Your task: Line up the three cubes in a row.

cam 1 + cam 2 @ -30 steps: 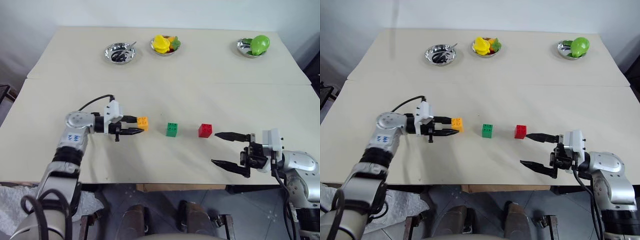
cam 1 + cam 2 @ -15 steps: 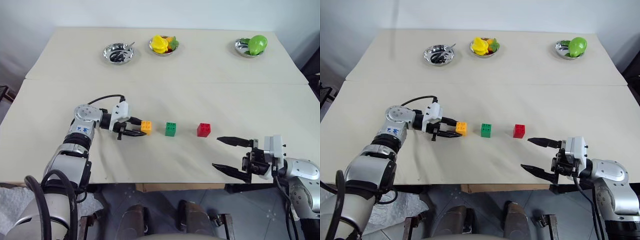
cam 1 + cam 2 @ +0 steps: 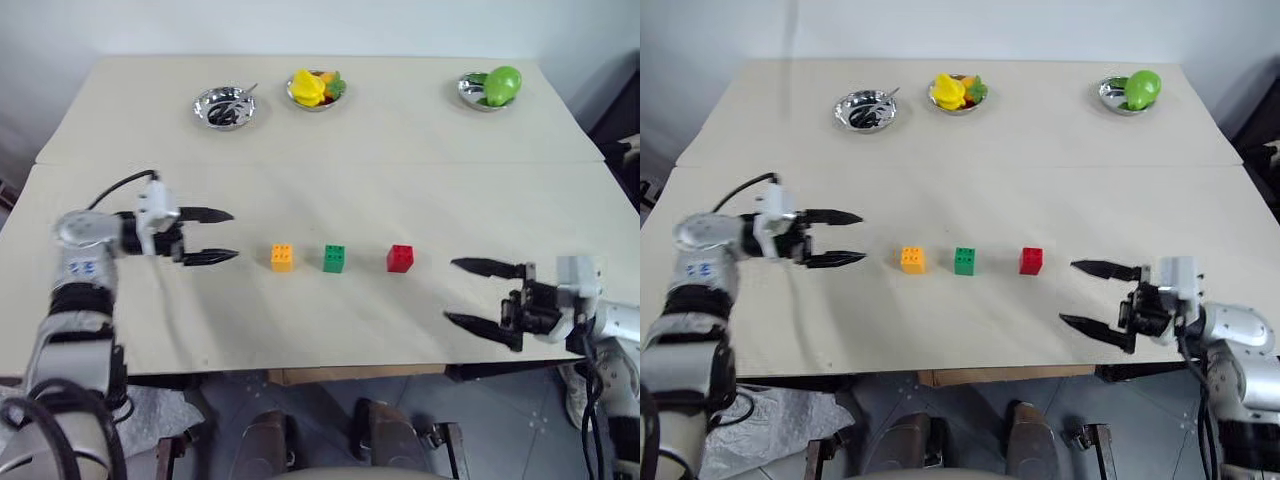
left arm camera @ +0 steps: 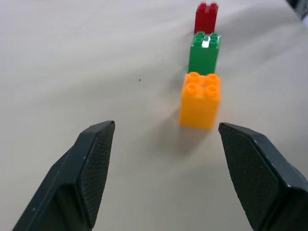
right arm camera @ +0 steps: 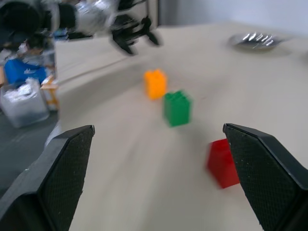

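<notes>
Cubes [image 3: 335, 258] in a row; left tool [image 3: 222, 236] and right tool [image 3: 467, 295] wide, empty.

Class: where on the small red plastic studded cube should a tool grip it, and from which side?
Grip the small red plastic studded cube on its two flat side walls, below the studs, coming from the robot's right: that side is free, while the green cube stands close on its left.

Bare table [image 3: 330, 190] lies open on every side of the orange cube [image 3: 282, 257], green cube [image 3: 334, 258] and red cube [image 3: 400, 258], with narrow gaps between them and three steel bowls [image 3: 222, 106] well apart at the far edge
</notes>
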### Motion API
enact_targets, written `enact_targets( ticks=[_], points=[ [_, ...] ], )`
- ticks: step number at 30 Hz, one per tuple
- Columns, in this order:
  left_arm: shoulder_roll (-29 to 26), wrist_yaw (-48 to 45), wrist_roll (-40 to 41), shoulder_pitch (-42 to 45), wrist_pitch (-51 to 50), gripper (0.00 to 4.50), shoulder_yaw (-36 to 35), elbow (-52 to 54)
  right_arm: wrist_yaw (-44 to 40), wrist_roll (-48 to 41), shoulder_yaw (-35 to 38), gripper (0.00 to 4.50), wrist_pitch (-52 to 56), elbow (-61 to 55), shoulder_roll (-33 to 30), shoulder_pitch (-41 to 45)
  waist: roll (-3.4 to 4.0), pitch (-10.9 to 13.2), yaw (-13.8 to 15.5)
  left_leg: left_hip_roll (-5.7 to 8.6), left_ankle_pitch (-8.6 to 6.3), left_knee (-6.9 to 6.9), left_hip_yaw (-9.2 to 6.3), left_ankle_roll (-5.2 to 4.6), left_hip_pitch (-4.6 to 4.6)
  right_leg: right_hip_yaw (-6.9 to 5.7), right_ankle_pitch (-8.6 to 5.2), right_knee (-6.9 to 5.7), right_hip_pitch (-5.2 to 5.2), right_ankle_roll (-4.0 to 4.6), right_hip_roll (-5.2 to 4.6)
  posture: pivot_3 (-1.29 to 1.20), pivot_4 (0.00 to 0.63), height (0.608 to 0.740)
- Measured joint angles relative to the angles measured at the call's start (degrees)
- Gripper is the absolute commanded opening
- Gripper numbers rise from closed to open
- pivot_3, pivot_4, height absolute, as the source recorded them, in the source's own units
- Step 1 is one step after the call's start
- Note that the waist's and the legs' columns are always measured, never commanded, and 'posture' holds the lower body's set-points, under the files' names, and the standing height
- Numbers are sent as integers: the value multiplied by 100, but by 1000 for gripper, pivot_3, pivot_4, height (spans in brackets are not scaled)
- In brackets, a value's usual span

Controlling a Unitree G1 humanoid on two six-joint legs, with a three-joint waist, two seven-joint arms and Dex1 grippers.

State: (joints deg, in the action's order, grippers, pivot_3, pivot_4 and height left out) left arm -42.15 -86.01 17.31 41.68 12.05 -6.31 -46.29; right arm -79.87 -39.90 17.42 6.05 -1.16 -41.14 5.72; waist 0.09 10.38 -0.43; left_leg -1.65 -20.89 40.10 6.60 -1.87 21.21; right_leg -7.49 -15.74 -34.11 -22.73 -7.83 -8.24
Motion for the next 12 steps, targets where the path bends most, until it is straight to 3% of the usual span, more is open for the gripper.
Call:
enact_targets(
  ticks=[4,12],
  points=[
    [-130,55,383,-751,-589,3670,-341,892,-399,37,-27,4500,-56,619,-85,494,-1,0,44,-6,0,7,14,0,3,0,0,-7,3,0,-5,0,150,740],
    [-118,636,589,-1735,-833,3670,-631,2083,-802,278,-380,4500,-187,1307,-230,1022,0,0,19,-2,-1,6,15,-1,0,-2,0,-13,2,0,-14,0,150,740]
  ],
)
